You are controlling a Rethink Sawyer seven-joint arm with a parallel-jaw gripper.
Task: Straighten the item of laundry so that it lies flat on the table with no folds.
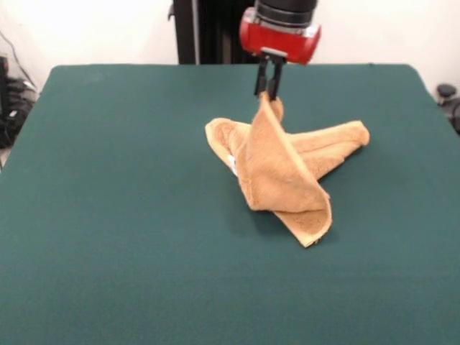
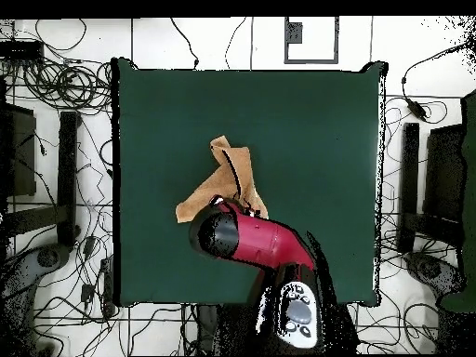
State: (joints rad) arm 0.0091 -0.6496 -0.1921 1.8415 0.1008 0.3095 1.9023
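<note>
Right now the fingers are drawn narrow, pinched onto the top point of the towel, so a peak of cloth stands up beneath them. From that peak one fold hangs down like a tent flap, its lower corner lying on the table. Other folds trail flat behind it: one lobe spreads to one side of the peak, and a longer doubled strip reaches out the other way. A bit of white label shows at the towel's edge under the raised flap. Most of the towel rests on the green cloth; only the pinched part is lifted.

From above, the arm covers part of the towel, which lies near the table's middle, a little toward the arm's side. Nothing else sits on the table. Beyond its edges, cables sprawl across the white floor.
</note>
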